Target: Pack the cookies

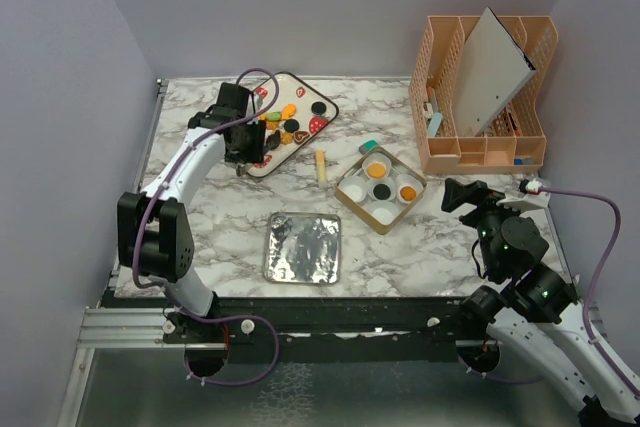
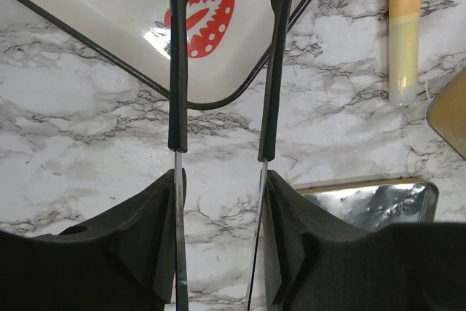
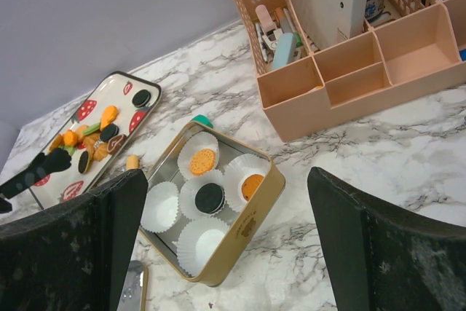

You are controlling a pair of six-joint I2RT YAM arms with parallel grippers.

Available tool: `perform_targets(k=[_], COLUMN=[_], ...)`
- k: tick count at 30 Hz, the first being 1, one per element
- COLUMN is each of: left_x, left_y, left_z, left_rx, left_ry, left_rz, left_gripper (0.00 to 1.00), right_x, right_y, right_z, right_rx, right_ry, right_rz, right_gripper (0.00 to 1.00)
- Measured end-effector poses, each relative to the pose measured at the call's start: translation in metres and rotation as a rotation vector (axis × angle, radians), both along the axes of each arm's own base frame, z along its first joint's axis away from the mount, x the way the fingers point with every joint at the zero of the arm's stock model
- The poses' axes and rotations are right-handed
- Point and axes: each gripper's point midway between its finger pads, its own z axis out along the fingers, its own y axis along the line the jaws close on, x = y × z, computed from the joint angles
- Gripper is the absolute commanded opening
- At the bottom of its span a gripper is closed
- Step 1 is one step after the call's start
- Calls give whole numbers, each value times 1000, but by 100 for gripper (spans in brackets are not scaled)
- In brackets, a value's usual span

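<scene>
Right gripper (image 3: 226, 180) wide apart; left gripper (image 2: 229, 34) apart over tray (image 2: 109, 34) corner near cookies (image 3: 108, 116).

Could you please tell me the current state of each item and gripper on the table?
Tray: loose cookies on it.
Left gripper: open, empty, over the tray's corner.
Right gripper: open, empty.
Tin: open.
Lid: off, lying flat on the table.
Paper cups: three hold a cookie, two empty.

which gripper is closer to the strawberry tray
Left. The left gripper is over the near corner of the tray, jaws open; the right gripper is far off to the right, beyond the cookie tin.
</scene>
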Motion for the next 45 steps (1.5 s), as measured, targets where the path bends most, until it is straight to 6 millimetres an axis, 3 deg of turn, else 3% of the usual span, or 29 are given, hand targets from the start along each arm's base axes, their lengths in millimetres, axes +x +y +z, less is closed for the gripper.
perform_targets(k=[9, 17, 27, 35, 41, 45], left_x=[7, 22, 28, 32, 32, 32], left_y=[0, 3, 2, 4, 4, 4], left_z=[-33, -32, -50, -52, -52, -44], left_rx=[-33, -45, -63, -75, -76, -79], left_ry=[83, 71, 113, 118, 118, 100], left_rz=[-8, -2, -7, -1, -1, -1], left_gripper=[51, 52, 51, 44, 31, 29], right_x=[0, 0, 0, 0, 0, 0], right_y=[0, 0, 0, 0, 0, 0], right_z=[0, 0, 0, 0, 0, 0], right_rx=[0, -1, -1, -1, -1, -1], right_ry=[0, 1, 1, 1, 1, 1], right_rz=[0, 0, 0, 0, 0, 0], right_gripper=[100, 100, 100, 100, 100, 100])
